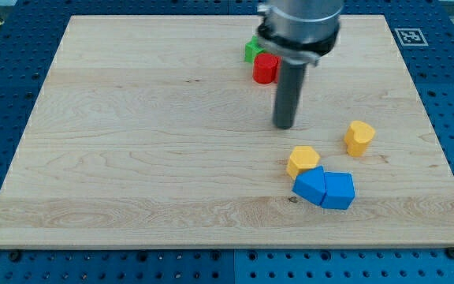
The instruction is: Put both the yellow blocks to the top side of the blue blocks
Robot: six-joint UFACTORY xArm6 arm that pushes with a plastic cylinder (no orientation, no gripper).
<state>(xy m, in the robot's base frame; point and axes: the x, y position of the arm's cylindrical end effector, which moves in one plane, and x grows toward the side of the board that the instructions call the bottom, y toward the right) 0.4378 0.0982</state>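
Trouble is most likely to come from the crowding near the worktop's [132, 158] bottom right. My tip [284, 126] is moving over bare wood right of the worktop's centre, apart from every block; the tool is a plain rod with nothing to open or close, and it touches nothing now.

The two blue blocks [325, 188] sit pressed together toward the bottom edge, right of centre. One yellow hexagonal block [303, 160] touches their top-left side, so it already looks placed on the top side of the blue pair. The second yellow block [359, 137] lies apart, nearer the right edge and a little higher up the worktop, up and to the right of the blue pair.

The risk, as I judge it, is that a push on the right-hand yellow block toward the left could drive it into its twin or into the blue pair, shifting blocks that already sit well. A glancing contact could also spin it off toward the right edge.

The red block [266, 69] and green block [252, 50] near the top edge lie well clear.
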